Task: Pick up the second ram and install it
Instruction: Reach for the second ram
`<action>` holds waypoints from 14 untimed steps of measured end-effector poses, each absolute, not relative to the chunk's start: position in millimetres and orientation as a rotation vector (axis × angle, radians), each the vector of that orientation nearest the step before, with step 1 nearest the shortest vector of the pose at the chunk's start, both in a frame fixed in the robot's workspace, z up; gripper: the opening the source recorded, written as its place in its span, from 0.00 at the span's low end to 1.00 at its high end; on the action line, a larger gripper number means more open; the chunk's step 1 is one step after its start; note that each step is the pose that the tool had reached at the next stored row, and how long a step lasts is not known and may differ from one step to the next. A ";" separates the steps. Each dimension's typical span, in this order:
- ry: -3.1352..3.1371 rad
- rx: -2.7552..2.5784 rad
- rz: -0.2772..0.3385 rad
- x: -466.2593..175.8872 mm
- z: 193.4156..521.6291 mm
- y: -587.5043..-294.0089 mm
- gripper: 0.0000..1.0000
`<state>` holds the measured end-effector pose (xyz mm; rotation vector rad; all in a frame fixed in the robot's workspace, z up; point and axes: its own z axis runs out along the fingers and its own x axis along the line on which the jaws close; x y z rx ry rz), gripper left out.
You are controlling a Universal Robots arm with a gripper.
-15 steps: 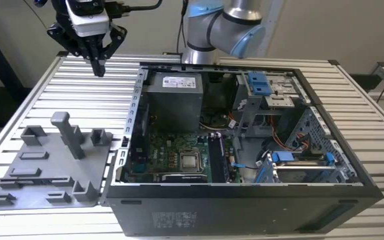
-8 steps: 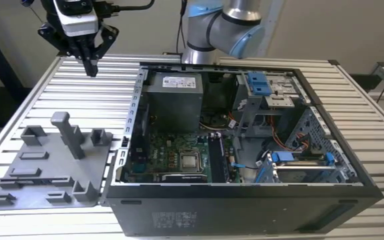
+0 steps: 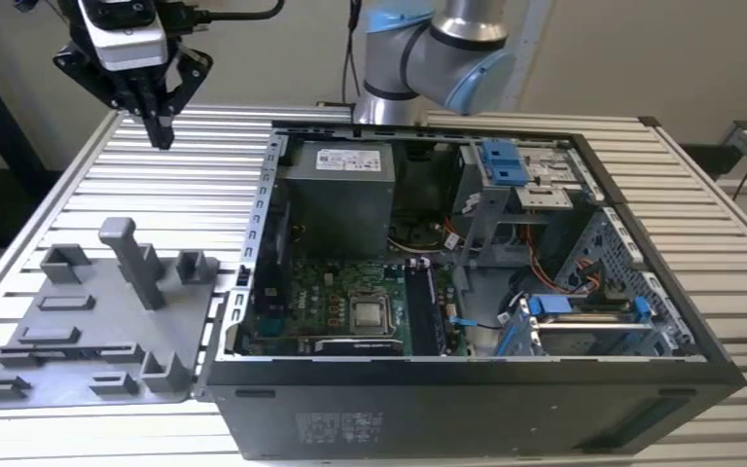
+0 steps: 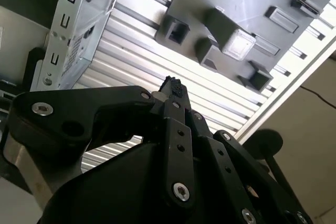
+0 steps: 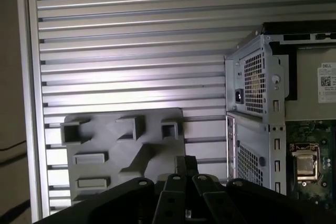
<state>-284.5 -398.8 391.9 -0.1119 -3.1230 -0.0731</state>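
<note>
Gripper point(image 3: 160, 134): clenched, apparently empty, high over table point(image 3: 225, 146) beyond tray point(image 3: 88, 352); step judged pre-pick approach; grasp req. jaws opened first.

An open black computer case point(image 3: 451, 409) lies on a slatted metal table point(image 3: 205, 185), with a grey power supply point(image 3: 335, 199) and a green motherboard point(image 3: 322, 302) inside, and just beside it, on the exterior view's left, a grey plastic tray point(image 3: 101, 365) carries upright blocks.
</note>
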 end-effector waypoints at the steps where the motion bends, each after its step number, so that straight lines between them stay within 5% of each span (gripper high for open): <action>1: -3.121 -0.112 -0.073 -287.2 391.9 -398.8 0.11; 14: -3.093 -0.112 -0.071 -310.5 391.8 -398.6 0.11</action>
